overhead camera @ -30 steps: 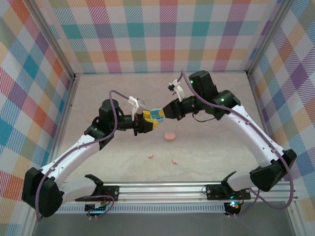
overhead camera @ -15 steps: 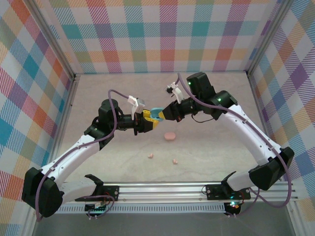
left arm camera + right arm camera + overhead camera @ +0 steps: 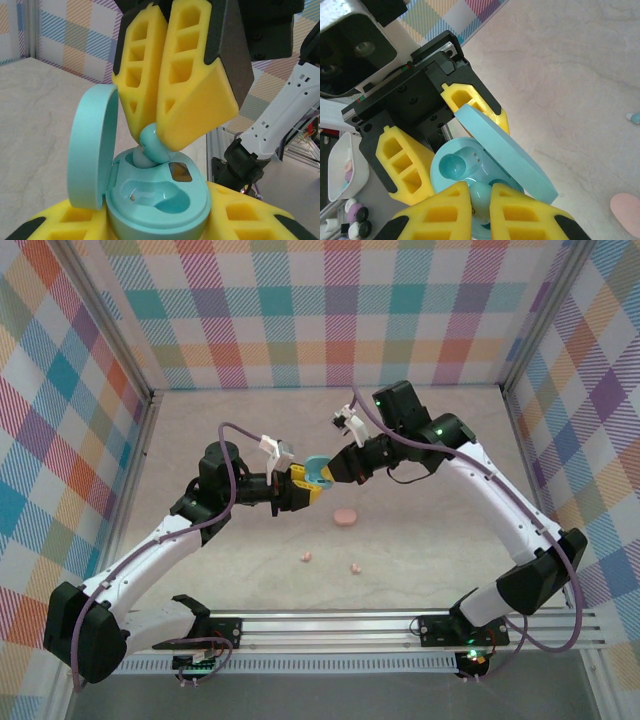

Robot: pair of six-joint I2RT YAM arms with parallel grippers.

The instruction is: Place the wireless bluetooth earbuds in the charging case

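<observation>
My left gripper [image 3: 303, 487] is shut on the round light blue charging case [image 3: 160, 200], gripping its base with the lid [image 3: 92, 145] hinged open. My right gripper [image 3: 337, 468] is shut on a light blue earbud [image 3: 481, 194]. In the left wrist view the right gripper [image 3: 152, 142] presses that earbud [image 3: 151, 148] down into the far well of the case. The near well [image 3: 160, 192] holds nothing. In the right wrist view the case [image 3: 451, 165] sits between the left gripper's yellow fingers [image 3: 400, 165].
A shut pink case [image 3: 345, 516] lies on the table just in front of the grippers. Two pink earbuds [image 3: 307, 557] [image 3: 354, 568] lie nearer the arm bases. Another light blue earbud [image 3: 635, 118] rests on the table. Plaid walls enclose three sides.
My right gripper has shifted a little left and back with the blue earbud, closer onto the case. The left arm and the case have stayed still.
</observation>
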